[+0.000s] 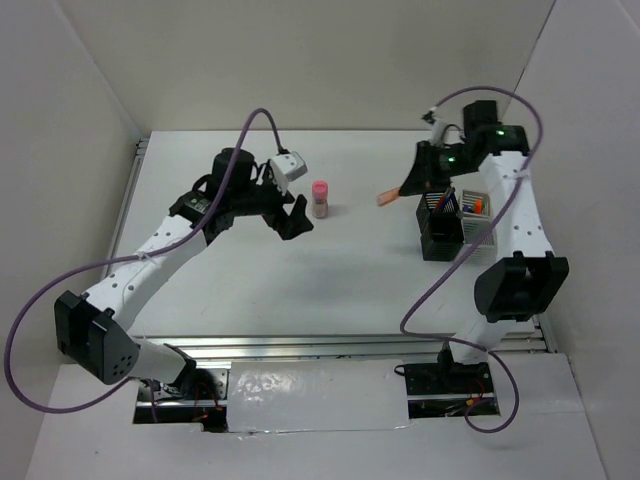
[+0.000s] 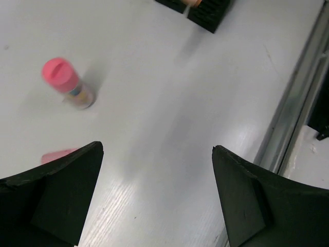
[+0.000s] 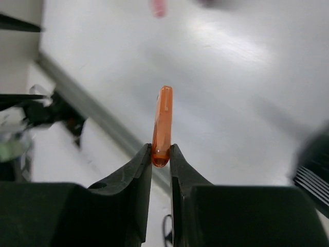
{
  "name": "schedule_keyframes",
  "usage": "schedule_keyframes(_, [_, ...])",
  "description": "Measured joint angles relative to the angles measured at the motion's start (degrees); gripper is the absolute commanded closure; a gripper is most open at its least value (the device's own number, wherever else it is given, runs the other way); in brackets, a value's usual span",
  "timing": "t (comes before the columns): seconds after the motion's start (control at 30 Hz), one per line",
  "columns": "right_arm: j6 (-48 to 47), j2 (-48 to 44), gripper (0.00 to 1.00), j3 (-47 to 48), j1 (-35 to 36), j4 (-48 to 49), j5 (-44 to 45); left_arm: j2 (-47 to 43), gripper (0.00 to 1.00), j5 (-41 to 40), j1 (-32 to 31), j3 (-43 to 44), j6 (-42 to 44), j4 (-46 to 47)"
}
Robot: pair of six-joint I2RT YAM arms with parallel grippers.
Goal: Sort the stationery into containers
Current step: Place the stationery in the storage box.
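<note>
My right gripper point(image 1: 402, 190) is shut on an orange cap-like piece point(image 1: 386, 198), held in the air left of the black mesh pen cup point(image 1: 440, 228). In the right wrist view the orange piece point(image 3: 162, 123) stands up out of the shut gripper point(image 3: 161, 154). The cup holds pens. The white-grey tray point(image 1: 481, 216) sits right of the cup with small items in it. A pink-capped stubby cylinder point(image 1: 320, 197) stands mid-table. My left gripper point(image 1: 296, 215) is open and empty just left of it. In the left wrist view the cylinder point(image 2: 67, 82) is ahead on the left of the open gripper point(image 2: 157, 149), and a pink piece point(image 2: 57, 155) lies half hidden behind the left finger.
The table's metal rail point(image 2: 295, 108) runs along the right side of the left wrist view. A corner of the mesh cup point(image 2: 208, 11) shows at the top of that view. White walls close in the table on the left, back and right.
</note>
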Motion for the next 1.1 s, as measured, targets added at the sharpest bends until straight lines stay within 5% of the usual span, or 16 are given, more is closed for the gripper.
schedule_keyframes(0.13, [-3.8, -4.1, 1.00, -2.8, -12.6, 0.5, 7.4, -1.3, 0.01, -1.5, 4.9, -3.1, -2.8, 1.2])
schedule_keyframes(0.43, [-14.3, -9.7, 1.00, -10.1, -29.0, -0.6, 22.2, -1.2, 0.01, -15.4, 4.5, -7.5, -12.1, 5.2])
schedule_keyframes(0.9, [-12.6, -5.7, 0.95, -15.6, -27.1, 11.7, 35.2, 12.7, 0.01, -28.8, 7.3, -1.4, -21.6, 5.3])
schedule_keyframes(1.1, [-11.5, -1.2, 0.67, -16.1, -26.6, 13.2, 36.1, 19.8, 0.01, -28.3, 12.5, 2.0, -27.1, 5.5])
